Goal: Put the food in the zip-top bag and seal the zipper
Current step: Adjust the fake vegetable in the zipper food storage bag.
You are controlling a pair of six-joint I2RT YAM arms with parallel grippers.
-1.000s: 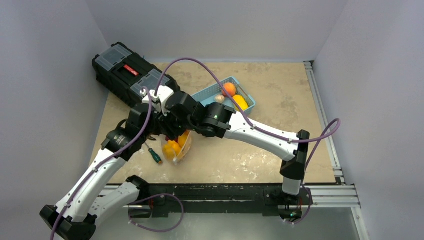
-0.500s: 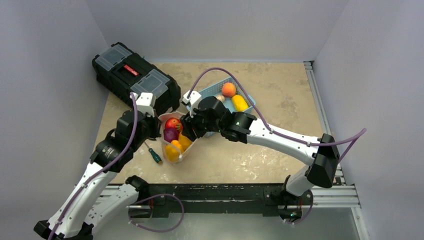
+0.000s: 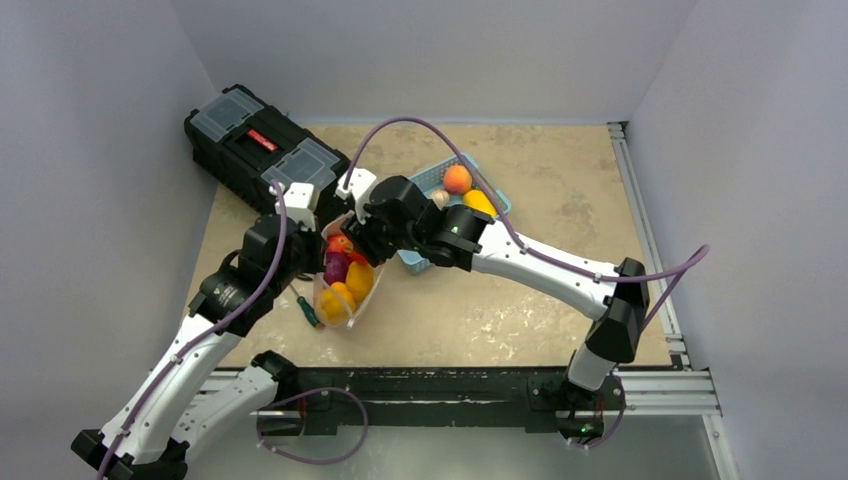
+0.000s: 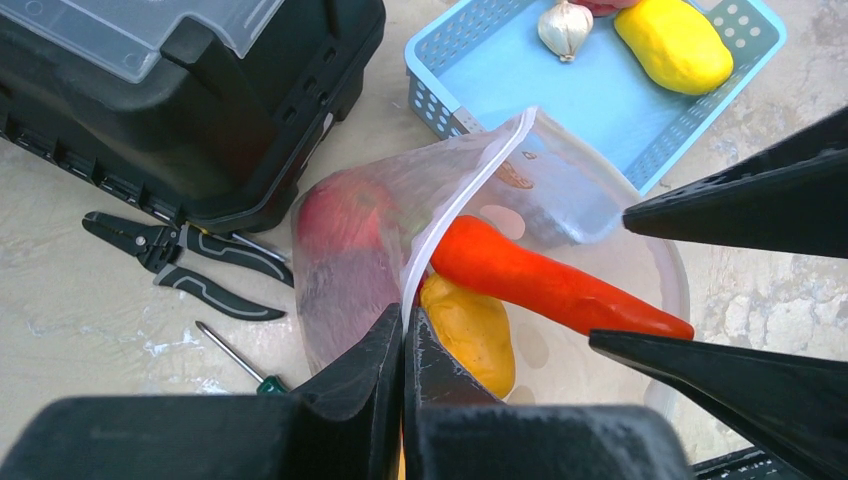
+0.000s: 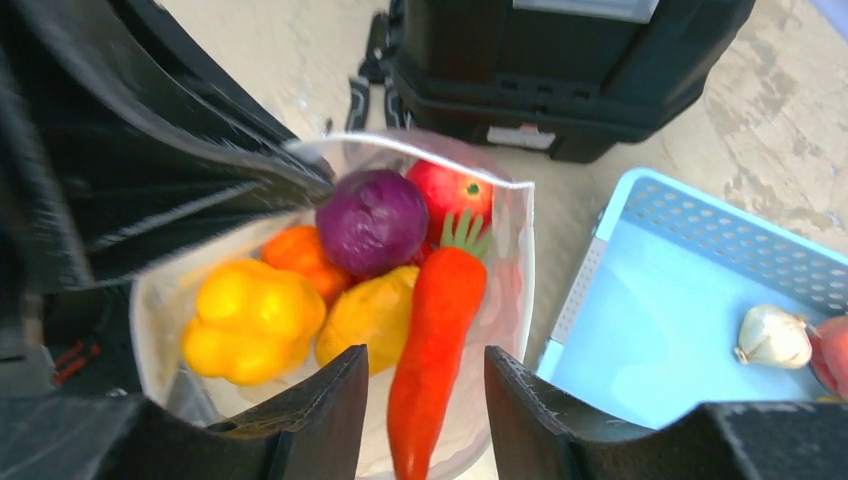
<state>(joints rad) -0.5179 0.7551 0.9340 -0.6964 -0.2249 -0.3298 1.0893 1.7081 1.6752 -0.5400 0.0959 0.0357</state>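
The clear zip-top bag point(image 3: 340, 290) stands open at the table's left. It holds a purple cabbage point(image 5: 372, 220), a red round fruit point(image 5: 452, 192), a yellow pepper point(image 5: 250, 320), an orange piece point(image 5: 300, 255), a yellow lump point(image 5: 370, 315) and a long red carrot point(image 5: 435, 330). My left gripper point(image 4: 405, 340) is shut on the zipper strip point(image 4: 455, 205) at the bag's mouth edge. My right gripper point(image 5: 425, 365) is open just above the mouth, its fingers either side of the carrot without touching it. In the top view it point(image 3: 362, 232) sits over the bag.
The light blue basket point(image 4: 600, 100) lies just behind the bag with a garlic point(image 4: 565, 25), a yellow fruit point(image 4: 675, 45) and an orange fruit point(image 3: 458, 178). A black toolbox point(image 3: 250, 150) stands at the back left. Pliers point(image 4: 170, 255) and a green-handled screwdriver point(image 3: 310, 312) lie left of the bag.
My right gripper drew back toward the basket, then moved left again over the bag's mouth. The left gripper has kept hold of the bag's edge.
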